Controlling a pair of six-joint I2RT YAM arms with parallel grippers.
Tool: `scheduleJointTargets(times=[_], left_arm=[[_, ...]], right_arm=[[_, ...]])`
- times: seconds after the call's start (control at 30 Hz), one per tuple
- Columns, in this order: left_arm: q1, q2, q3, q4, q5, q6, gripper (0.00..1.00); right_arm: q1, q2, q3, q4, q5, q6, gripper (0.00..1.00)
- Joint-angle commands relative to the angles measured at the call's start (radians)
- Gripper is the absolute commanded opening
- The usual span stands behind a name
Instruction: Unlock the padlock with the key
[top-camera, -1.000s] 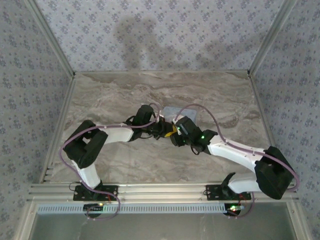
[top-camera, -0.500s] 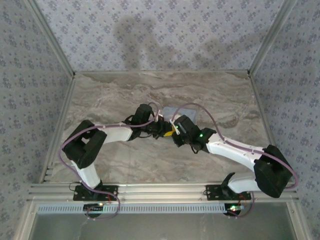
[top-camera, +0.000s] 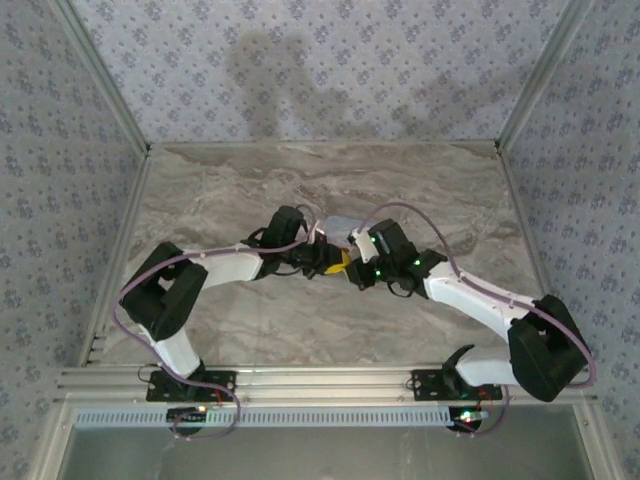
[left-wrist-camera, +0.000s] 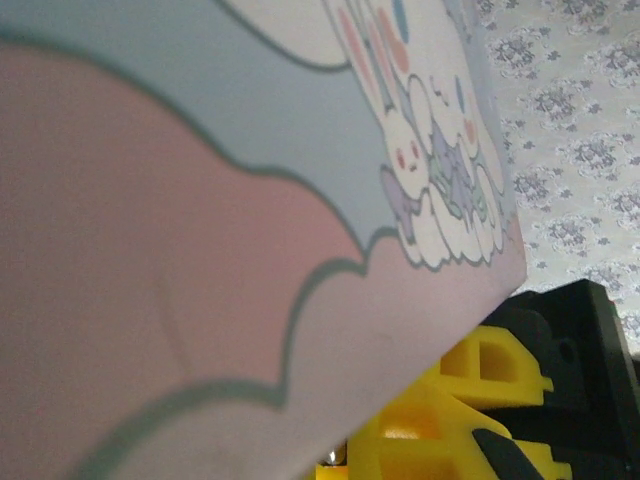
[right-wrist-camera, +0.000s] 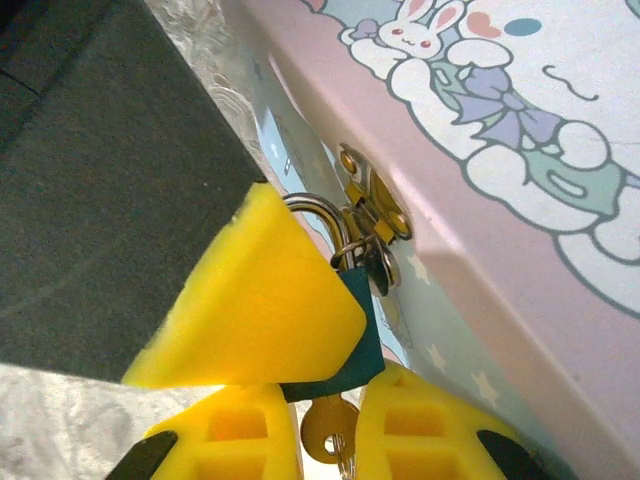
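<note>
Key (right-wrist-camera: 323, 436) pinched in right gripper (right-wrist-camera: 330, 418), turned since before, left gripper (top-camera: 331, 263) clamping padlock (right-wrist-camera: 366, 338).

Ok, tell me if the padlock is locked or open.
Cannot tell: the padlock hangs in the hasp, but a yellow jaw hides one shackle leg.
</note>
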Motion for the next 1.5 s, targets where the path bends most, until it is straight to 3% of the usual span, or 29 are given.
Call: scheduleJointTargets(times=[0.0,0.2,0.7,0.97,1.13,1.27,1.3,1.33,1.37,1.47], left_arm=[[0.007,-0.041,0.028,0.037,0.054,0.046,0.00],[0.008,-0.032,0.036,0.042,0.062,0.038,0.00],[0.019,-0.033,0.032,0.046,0.077,0.028,0.00],[0.019,-0.030,0.032,0.048,0.080,0.028,0.00],[0.019,-0.024,0.034,0.050,0.084,0.026,0.00],[0.019,-0.022,0.036,0.061,0.086,0.021,0.00],[0.019,-0.022,0.037,0.061,0.088,0.023,0.00],[0.019,-0.022,0.039,0.062,0.088,0.022,0.00],[0.020,-0.021,0.039,0.060,0.089,0.023,0.00],[0.023,-0.021,0.039,0.058,0.094,0.028,0.00]], right_arm=[[-0.008,-0.047,0.007,0.004,-0.087,0.055,0.32],[0.027,-0.078,0.005,-0.041,0.055,0.023,0.41],[0.177,-0.064,0.039,-0.096,0.395,-0.034,0.40],[0.213,-0.064,0.061,-0.118,0.499,-0.056,0.37],[0.224,-0.051,0.072,-0.118,0.484,-0.075,0.21],[0.225,-0.010,0.084,-0.126,0.439,-0.083,0.20],[0.224,-0.002,0.083,-0.125,0.422,-0.078,0.11],[0.220,0.000,0.078,-0.124,0.383,-0.071,0.02],[0.212,-0.003,0.069,-0.113,0.339,-0.065,0.00],[0.169,-0.020,0.056,-0.088,0.227,-0.055,0.00]])
